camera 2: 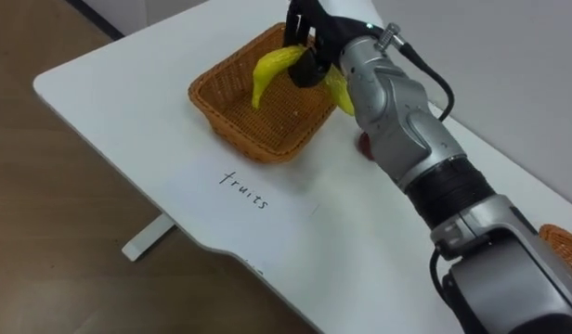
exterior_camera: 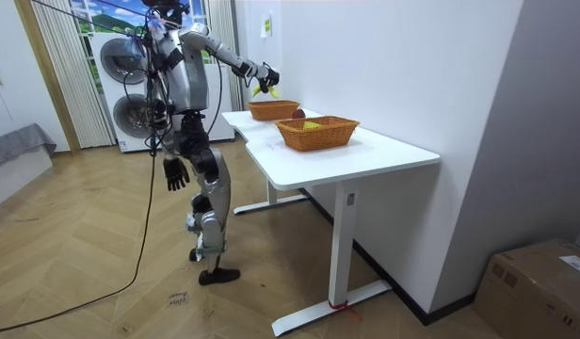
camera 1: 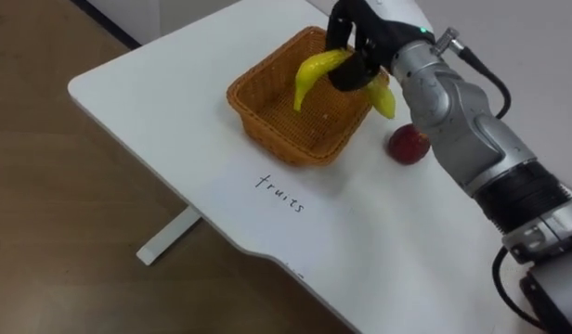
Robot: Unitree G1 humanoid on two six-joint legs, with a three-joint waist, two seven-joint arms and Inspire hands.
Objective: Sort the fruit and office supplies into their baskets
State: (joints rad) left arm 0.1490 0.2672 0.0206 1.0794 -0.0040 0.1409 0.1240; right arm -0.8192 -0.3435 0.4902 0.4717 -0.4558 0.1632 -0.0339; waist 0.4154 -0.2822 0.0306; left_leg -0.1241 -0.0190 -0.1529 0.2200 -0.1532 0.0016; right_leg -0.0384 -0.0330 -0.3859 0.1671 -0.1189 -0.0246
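My right hand (camera 1: 356, 42) is shut on a yellow banana (camera 1: 316, 72) and holds it above the far side of a woven basket (camera 1: 267, 116). The banana's ends droop, one over the basket's inside and one past its right rim. The basket's floor looks bare. A red apple (camera 1: 409, 145) lies on the white table (camera 1: 156, 102) just right of the basket, partly behind my forearm. In the room view my left hand (exterior_camera: 175, 174) hangs open at my side, and I stand at the table's far end.
A second woven basket (exterior_camera: 318, 132) with a yellow thing in it stands nearer the room camera; its rim (camera 2: 563, 243) shows at my lower right. A handwritten label (camera 1: 281, 193) marks the table before the first basket. The table edge (camera 1: 128, 130) drops to wooden floor on my left.
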